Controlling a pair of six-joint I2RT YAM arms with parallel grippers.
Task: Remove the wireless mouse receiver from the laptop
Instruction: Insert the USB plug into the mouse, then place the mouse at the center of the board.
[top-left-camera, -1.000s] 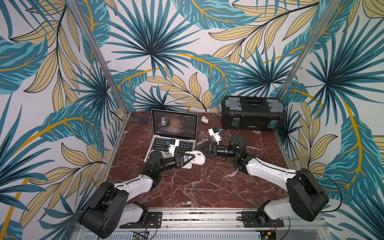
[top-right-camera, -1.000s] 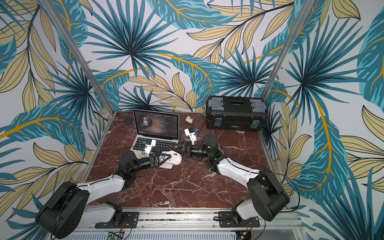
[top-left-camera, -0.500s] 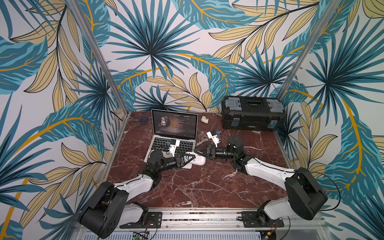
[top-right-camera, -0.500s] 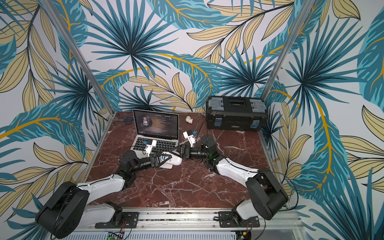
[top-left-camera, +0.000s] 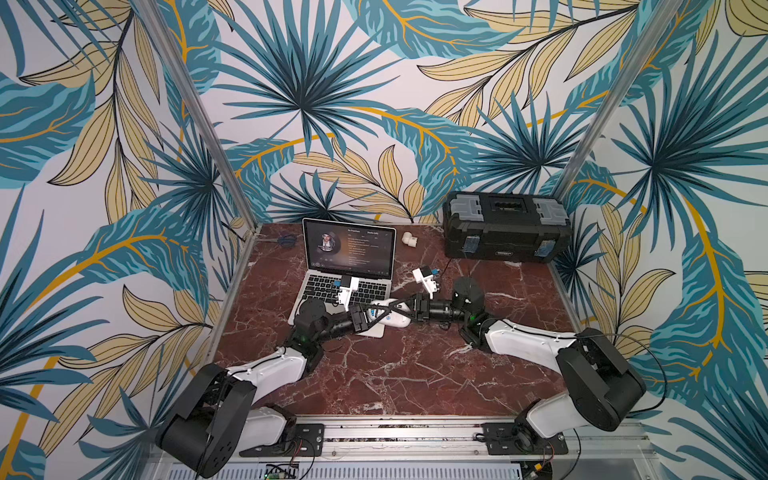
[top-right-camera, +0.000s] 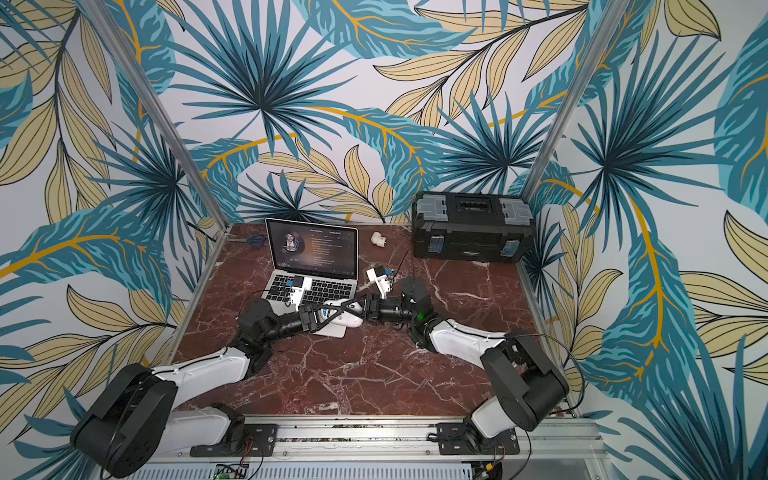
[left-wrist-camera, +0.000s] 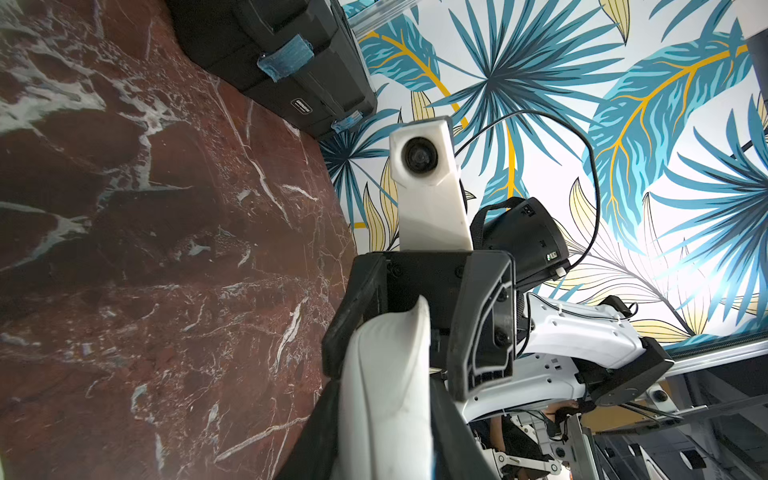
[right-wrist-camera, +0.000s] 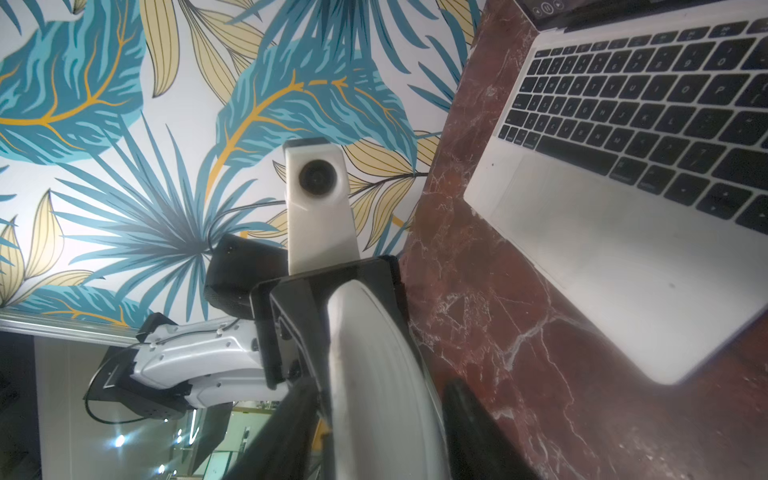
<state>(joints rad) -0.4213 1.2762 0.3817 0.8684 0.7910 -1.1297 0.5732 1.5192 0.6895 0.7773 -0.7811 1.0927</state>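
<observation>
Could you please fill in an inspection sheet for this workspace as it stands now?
Surface: red-brown marble table, veined white.
Job's things: laptop open, screen lit; receiver too small to make out; white mouse at the laptop's front right corner, between both pincers.
Clutter: black toolbox shut, back right; white pipe fitting beside the screen; blue cord back left.
Grippers: left pincer shut on the mouse; right pincer around its other end, contact unclear.
Cables: black cable loops over the right wrist.
Surroundings: leaf-print walls; metal rail in front.
</observation>
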